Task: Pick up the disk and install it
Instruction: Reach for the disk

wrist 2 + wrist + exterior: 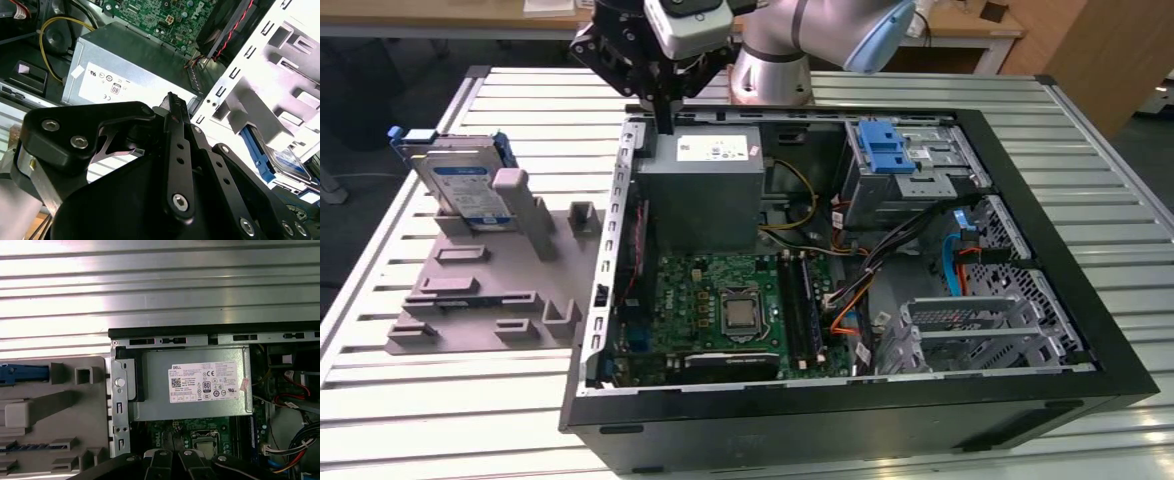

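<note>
Disk (464,180) stood on edge in the grey slotted holder (480,300) on the slatted table (400,400), at the exterior view's left, just beside the open computer case (1067,210). The gripper (664,120) hung clenched and empty just above the case's grey power supply (707,190), well apart from the disk.

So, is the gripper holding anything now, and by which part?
Nothing. The gripper is shut and empty above the computer case; the disk stands in the grey holder.
</note>
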`<action>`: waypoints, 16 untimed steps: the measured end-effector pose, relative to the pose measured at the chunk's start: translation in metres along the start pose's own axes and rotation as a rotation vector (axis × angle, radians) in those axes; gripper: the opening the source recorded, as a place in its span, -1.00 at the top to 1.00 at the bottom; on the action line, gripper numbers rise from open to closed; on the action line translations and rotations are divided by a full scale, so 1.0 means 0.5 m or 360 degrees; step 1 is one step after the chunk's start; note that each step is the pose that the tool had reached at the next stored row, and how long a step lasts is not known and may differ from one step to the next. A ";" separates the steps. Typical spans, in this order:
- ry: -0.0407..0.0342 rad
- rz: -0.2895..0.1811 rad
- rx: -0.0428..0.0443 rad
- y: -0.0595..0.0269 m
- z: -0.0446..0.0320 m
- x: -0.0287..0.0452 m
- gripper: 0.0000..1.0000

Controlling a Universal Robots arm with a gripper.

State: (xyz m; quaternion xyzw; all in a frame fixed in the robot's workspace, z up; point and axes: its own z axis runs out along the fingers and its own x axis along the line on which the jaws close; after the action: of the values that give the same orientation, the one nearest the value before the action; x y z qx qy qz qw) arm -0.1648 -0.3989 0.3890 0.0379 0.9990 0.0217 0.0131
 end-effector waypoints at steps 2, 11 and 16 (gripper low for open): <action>0.0000 0.0000 0.0000 0.000 0.000 0.001 0.79; 0.0000 0.0000 0.0000 0.000 0.001 0.005 0.79; 0.0000 0.0000 0.0000 -0.002 0.004 0.027 0.79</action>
State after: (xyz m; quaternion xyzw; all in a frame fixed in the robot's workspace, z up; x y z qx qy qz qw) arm -0.1783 -0.3989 0.3865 0.0379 0.9990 0.0217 0.0131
